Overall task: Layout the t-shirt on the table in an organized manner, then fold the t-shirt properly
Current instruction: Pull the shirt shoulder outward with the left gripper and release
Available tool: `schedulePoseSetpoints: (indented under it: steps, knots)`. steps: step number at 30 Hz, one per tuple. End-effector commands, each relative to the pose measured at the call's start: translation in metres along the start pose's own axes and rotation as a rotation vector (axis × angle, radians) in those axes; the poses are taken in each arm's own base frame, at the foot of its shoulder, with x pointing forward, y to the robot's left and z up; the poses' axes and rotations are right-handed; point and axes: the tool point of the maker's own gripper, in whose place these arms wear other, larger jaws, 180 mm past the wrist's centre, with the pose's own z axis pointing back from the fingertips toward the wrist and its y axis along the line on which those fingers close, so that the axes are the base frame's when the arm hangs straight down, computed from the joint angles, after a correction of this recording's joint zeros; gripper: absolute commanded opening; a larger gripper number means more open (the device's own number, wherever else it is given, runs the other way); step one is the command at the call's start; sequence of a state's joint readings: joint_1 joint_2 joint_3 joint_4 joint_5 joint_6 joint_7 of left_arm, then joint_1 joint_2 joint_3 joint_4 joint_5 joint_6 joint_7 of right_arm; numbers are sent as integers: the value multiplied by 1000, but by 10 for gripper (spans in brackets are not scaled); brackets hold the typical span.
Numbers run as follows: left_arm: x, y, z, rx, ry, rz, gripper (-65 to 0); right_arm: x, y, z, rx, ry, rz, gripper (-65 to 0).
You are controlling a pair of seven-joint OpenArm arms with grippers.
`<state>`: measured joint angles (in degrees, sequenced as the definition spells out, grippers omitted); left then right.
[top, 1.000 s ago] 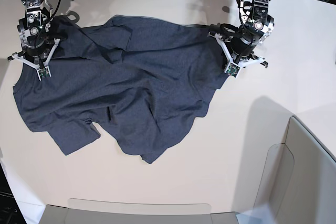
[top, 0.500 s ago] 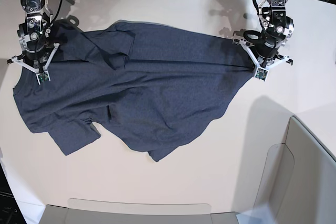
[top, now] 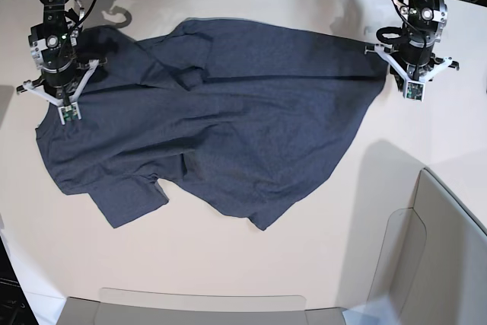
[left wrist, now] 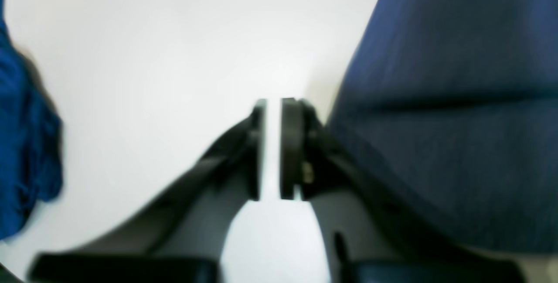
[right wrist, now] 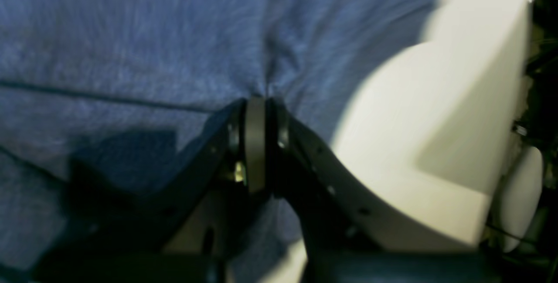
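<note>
bare table [top: 228, 264] below the t-shirt [top: 221, 127], bin wall [top: 434, 249] blocking the lower right

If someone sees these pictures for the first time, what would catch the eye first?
A big navy t-shirt lies spread and wrinkled across the white table, filling most of the base view. The right claw pinches cloth at the shirt's left end in that view. The left claw is at the other end, slightly open beside the shirt's edge, with only table between its pads.

Base looks down overhead; wrist views sit close above the t-shirt [top: 221, 119].
</note>
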<state>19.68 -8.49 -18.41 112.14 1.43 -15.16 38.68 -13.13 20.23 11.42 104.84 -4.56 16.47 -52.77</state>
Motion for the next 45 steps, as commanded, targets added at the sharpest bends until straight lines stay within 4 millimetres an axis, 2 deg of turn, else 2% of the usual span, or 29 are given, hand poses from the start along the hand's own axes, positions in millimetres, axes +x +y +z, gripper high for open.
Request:
schedulePoseSetpoints:
  steps: [1, 4, 7, 8, 11, 13, 16, 23, 28, 32, 36, 37, 40, 42, 43, 45]
  knots:
    - [22, 2, 6, 8, -76, 23, -521, 17, -20, 8, -64, -56, -29, -650]
    - [40, -9, 14, -30, -146, 85, -470, 32, -44, 26, -136, -123, -122, -650]
    - [52, -20, 16, -96, -192, 159, -469, 47, -53, 35, -167, -178, -209, -650]
    - [56, -23, 16, -118, -207, 187, -469, 53, -53, 36, -170, -195, -229, -650]
    - [89, -27, 13, -169, -286, 260, -469, 69, -49, 36, -160, -230, -281, -650]
    - [100, -27, 9, -184, -277, 272, -469, 73, -44, 37, -150, -240, -298, -650]
    - [107, -27, 3, -190, -227, 264, -469, 67, -40, 36, -143, -224, -295, -650]
    - [101, -23, -2, -183, -187, 248, -469, 14, -38, 34, -139, -22, -227, -645]
    - [100, -23, -2, -183, -184, 244, -469, -6, -43, 37, -150, 23, -179, -425]
    - [100, -21, -2, -180, -182, 233, -468, -11, -51, 40, -168, 35, -140, -392]
    - [88, -19, -1, -180, -153, 215, -468, -4, -60, 46, -189, 7, -139, -395]
    - [87, -19, -1, -180, -149, 213, -468, 1, -56, 48, -179, -11, -154, -395]
    - [82, -21, 0, -182, -136, 213, -468, 7, -23, 47, -59, -40, -212, -397]
    - [80, -21, 0, -182, -132, 212, -468, -2, 0, 47, 23, -23, -223, -398]
    - [77, -21, 0, -182, -124, 209, -468, -6, 13, 48, 69, -15, -225, -412]
    - [75, -19, 0, -177, -121, 206, -468, -12, 38, 51, 156, -3, -228, -503]
